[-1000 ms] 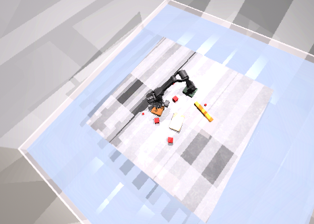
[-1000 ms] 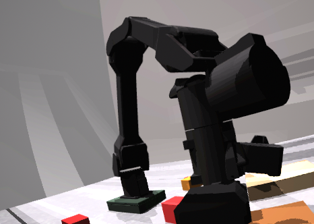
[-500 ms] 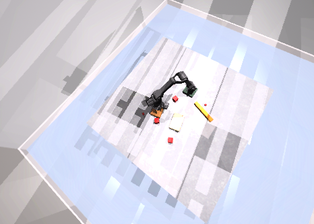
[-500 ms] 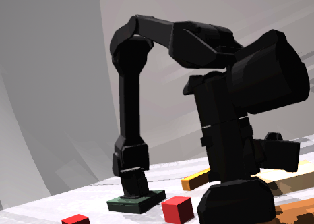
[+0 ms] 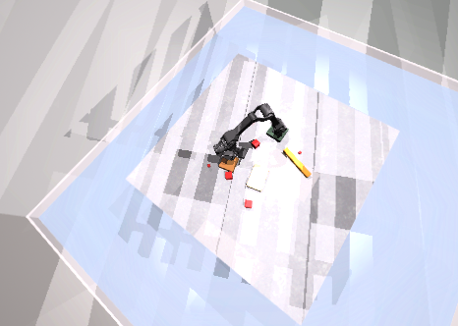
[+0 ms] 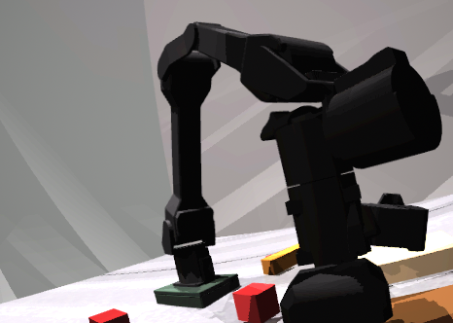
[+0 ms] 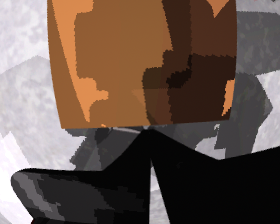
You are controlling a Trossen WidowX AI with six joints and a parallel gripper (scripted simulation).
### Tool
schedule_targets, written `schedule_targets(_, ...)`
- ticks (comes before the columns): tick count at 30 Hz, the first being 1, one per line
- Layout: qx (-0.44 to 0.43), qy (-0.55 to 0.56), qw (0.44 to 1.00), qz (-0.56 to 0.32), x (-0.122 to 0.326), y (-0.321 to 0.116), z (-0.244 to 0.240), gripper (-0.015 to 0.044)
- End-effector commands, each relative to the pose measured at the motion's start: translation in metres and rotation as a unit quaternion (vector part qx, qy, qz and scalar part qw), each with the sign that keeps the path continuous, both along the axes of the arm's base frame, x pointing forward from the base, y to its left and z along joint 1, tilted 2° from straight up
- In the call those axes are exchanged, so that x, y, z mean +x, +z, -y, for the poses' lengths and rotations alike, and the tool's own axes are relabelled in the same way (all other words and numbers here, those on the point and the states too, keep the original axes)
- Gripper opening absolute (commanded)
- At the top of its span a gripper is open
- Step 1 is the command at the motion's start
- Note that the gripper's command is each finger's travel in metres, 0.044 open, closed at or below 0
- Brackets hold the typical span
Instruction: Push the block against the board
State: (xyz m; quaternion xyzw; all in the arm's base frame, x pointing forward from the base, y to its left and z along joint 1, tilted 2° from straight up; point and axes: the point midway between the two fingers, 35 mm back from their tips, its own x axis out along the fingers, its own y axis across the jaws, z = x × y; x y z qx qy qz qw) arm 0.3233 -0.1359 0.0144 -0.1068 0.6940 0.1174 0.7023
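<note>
The square orange block (image 5: 227,164) (image 6: 428,305) (image 7: 120,60) lies flat and is partly shadowed. Its near side is beside my fingertips in the wrist view. The pale, cream-coloured board (image 5: 257,179) (image 6: 420,265) lies flat, apart from the block, with a gap between them in the top view. My gripper (image 7: 148,135) is shut and empty, low at the edge of the block on the side away from the red cube just below it. Whether the tips touch the block cannot be told. The arm hides the fingertips in the top and exterior views.
A red cube (image 5: 229,176) is very close to the block. Other red cubes (image 5: 249,203) (image 5: 256,143) (image 6: 256,302) lie around, with tiny red pieces (image 5: 300,152) (image 5: 208,166). A yellow-orange bar (image 5: 297,162) (image 6: 279,261) lies beyond the board. The arm stands on a dark green base (image 5: 277,136) (image 6: 165,296).
</note>
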Motion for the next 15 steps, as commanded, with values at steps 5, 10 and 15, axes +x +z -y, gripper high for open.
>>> schedule_targets(5, 0.002, 0.000, 1.000, -0.003, -0.014, -0.002, 0.005, 0.0000)
schedule_targets(10, 0.002, 0.000, 1.000, -0.003, -0.022, -0.002, 0.008, 0.0000)
schedule_targets(15, 0.002, 0.000, 1.000, -0.004, -0.030, -0.003, 0.011, 0.0000)
